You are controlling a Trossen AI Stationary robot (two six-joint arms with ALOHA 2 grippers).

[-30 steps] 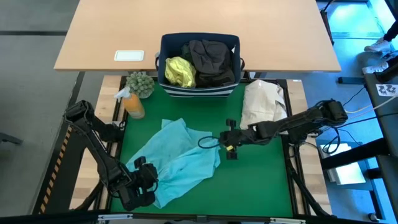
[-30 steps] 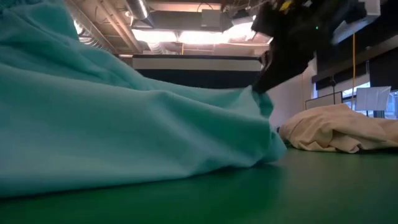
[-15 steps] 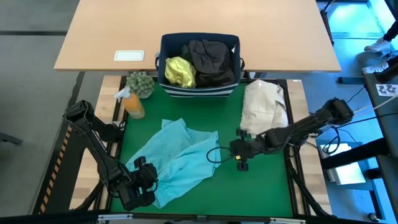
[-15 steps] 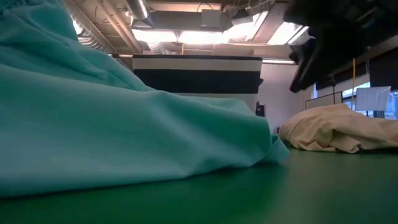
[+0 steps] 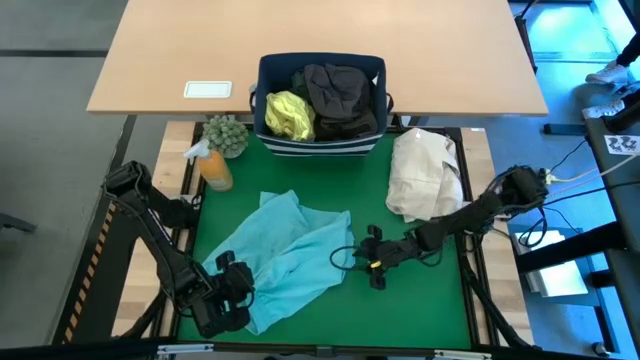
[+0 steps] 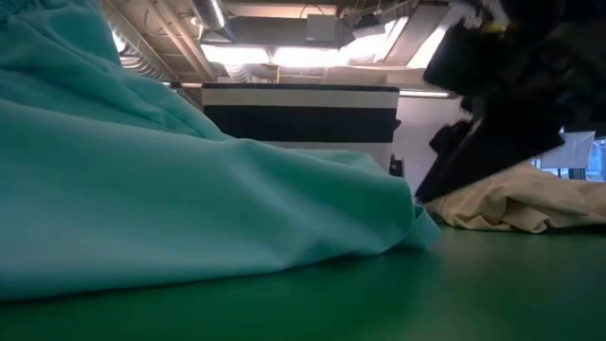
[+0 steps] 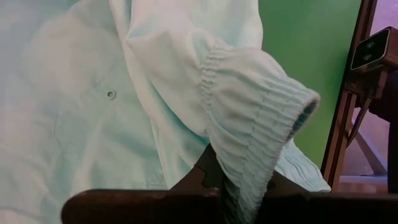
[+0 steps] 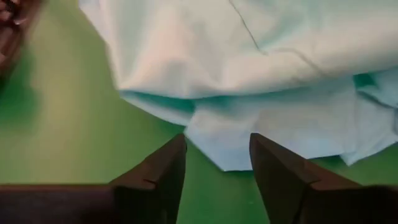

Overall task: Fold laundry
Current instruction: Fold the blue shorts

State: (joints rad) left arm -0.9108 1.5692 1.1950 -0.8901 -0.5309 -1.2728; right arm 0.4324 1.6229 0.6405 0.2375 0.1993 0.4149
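The turquoise garment is lying crumpled on the green bench. The left gripper is clenching its elastic cuff; the right gripper, jaws parted, is nearing a corner and should be biting squarely before spreading

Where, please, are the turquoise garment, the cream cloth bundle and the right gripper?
Turquoise garment (image 5: 290, 255): high view, middle of the spread cloth.
Cream cloth bundle (image 5: 422, 172): high view, centre of the heap.
Right gripper (image 8: 217, 163): right wrist view, gap between its open fingertips.
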